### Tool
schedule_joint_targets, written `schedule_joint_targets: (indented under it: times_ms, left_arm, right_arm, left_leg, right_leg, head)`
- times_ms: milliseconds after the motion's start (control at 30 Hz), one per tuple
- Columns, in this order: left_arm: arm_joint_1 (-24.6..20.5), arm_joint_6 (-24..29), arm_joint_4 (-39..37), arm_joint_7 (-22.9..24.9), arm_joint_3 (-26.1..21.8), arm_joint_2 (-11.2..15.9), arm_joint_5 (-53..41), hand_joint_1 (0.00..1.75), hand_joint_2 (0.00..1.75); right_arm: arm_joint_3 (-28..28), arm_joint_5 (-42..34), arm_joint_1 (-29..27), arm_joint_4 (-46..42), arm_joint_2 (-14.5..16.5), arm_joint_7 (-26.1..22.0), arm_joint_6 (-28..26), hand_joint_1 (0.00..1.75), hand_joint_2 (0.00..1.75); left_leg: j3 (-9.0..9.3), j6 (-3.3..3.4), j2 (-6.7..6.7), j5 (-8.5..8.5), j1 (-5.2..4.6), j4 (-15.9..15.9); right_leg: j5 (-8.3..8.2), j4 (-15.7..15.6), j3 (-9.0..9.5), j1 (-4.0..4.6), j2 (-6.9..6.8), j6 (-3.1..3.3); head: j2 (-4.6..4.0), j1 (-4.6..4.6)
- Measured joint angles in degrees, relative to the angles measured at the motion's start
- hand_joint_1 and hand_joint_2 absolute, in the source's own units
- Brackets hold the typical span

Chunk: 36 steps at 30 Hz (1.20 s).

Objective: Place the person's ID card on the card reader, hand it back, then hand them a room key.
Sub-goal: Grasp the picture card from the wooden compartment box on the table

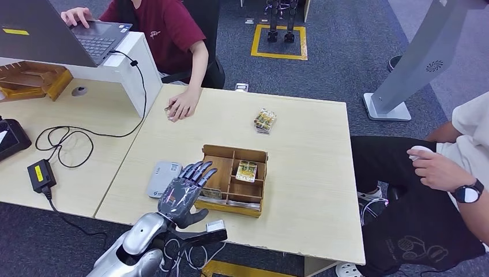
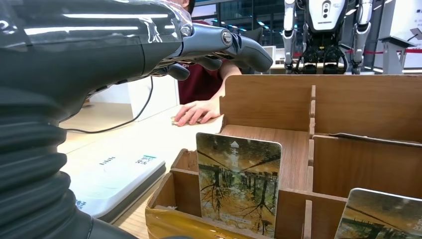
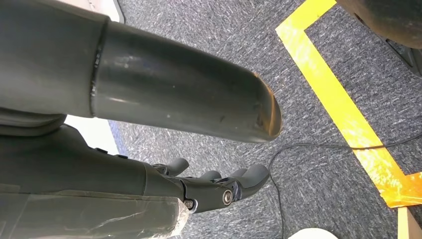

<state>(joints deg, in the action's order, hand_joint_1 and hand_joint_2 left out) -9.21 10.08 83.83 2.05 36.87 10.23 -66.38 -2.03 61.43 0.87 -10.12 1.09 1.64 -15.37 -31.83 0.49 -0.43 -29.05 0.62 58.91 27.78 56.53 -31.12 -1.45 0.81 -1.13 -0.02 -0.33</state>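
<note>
My left hand (image 1: 185,195) hovers with fingers spread and empty over the near left corner of a wooden divided box (image 1: 233,206), beside the grey-white card reader (image 1: 162,178). In the left wrist view its fingers (image 2: 219,44) reach out above the box (image 2: 268,99) and the reader (image 2: 117,174). Patterned key cards (image 1: 247,171) stand in the box compartments, one close up (image 2: 239,181). A person in a red shirt rests a hand (image 1: 183,105) flat on the table's far side, something small under its fingers. My right hand (image 3: 219,186) hangs over the carpet, holding nothing.
A small stack of cards (image 1: 265,120) lies on the far middle of the table. A laptop (image 1: 63,29) on a white riser, black cables (image 1: 63,141) and a power brick (image 1: 41,175) are at the left. A second person (image 1: 444,167) sits at the right.
</note>
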Motion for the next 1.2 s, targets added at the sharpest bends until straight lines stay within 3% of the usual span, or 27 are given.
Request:
schedule_joint_targets:
  times_ms: [1033,1167,1200]
  left_arm:
    - [-2.43,-0.41,-3.75,1.32,-0.03,-3.43,1.36,0.00,1.75]
    - [-2.42,-0.35,-4.50,1.45,-0.31,-3.67,1.93,1.68,1.75]
    - [-2.42,-0.35,-4.62,1.43,-0.44,-3.72,2.21,1.71,1.75]
  right_arm:
    - [0.00,0.99,0.04,0.00,0.00,0.00,0.05,0.00,0.00]
    - [0.01,1.03,0.04,0.00,0.00,0.00,0.09,0.00,0.00]
    - [0.01,1.08,0.04,0.00,0.00,0.00,0.09,0.00,0.00]
  left_leg:
    - [-0.01,0.00,0.00,0.00,0.00,0.00]
    - [0.00,0.00,0.00,0.00,0.00,0.00]
    - [0.00,0.00,0.00,0.00,0.00,0.00]
  right_leg:
    - [0.00,0.00,0.00,0.00,0.00,0.00]
    - [0.00,0.00,0.00,0.00,0.00,0.00]
    - [0.00,0.00,0.00,0.00,0.00,0.00]
  head:
    - [0.00,-0.02]
    - [0.00,-0.01]
    - [0.00,-0.01]
